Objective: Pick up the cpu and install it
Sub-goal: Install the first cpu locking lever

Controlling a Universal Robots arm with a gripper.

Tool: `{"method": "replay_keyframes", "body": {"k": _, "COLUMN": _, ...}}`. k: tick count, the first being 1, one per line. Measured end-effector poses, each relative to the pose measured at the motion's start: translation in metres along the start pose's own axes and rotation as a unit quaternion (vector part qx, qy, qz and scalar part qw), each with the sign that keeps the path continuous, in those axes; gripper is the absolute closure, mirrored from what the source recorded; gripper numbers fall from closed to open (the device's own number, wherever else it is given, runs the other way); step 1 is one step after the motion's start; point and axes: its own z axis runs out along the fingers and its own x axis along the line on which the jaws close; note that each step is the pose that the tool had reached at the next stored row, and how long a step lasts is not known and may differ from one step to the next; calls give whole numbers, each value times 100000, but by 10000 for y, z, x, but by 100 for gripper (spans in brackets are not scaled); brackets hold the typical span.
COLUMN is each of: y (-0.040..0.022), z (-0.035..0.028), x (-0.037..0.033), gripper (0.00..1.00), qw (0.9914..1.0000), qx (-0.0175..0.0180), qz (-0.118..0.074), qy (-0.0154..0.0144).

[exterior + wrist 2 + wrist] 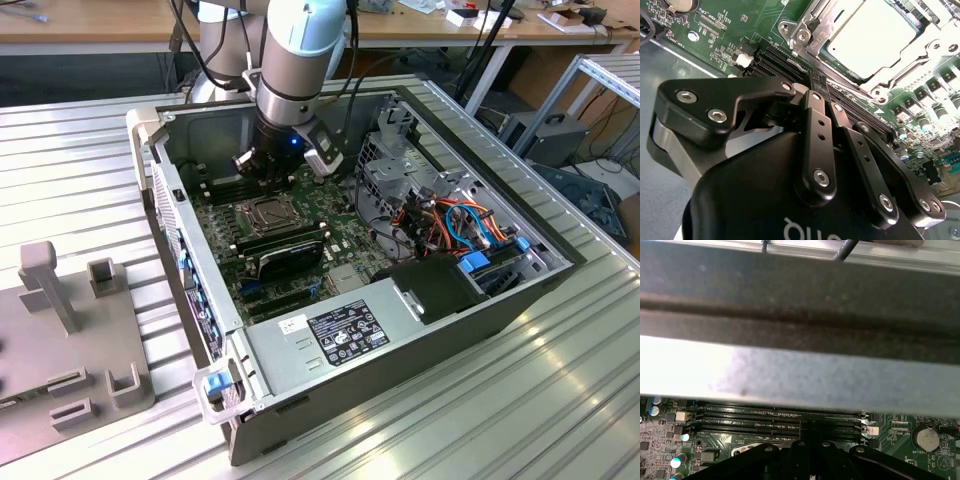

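Observation:
The cpu (871, 36), a flat square chip with a dull silver top, lies inside the square metal socket frame (801, 31) on the green motherboard (225, 225). In the exterior view the socket frame (268, 212) sits just in front of my gripper (265, 178), which hangs low inside the open computer case. In the second wrist view my gripper (818, 82) has its black fingers (812, 115) drawn together, their tips over the black memory slots (785, 62) beside the socket. Nothing shows between them. The first wrist view shows the gripper (806, 440) against the same slots (775, 420).
The case's grey metal wall (790, 375) rises close behind the memory slots. A long black module (285, 255), a power supply (340, 335), a drive cage (400, 160) and coloured cables (460, 225) crowd the case. A grey fixture (60, 340) stands at the exterior view's left.

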Motion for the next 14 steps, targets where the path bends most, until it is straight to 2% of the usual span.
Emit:
{"method": "replay_keyframes", "body": {"k": 7, "y": -3, "z": 4, "x": -37, "gripper": 89, "qw": 100000, "qx": 187, "qz": 2, "qy": 10}}
{"method": "replay_keyframes", "body": {"k": 14, "y": -2, "z": 4, "x": -38, "gripper": 89, "qw": 100000, "qx": 258, "qz": -7, "qy": 19}}
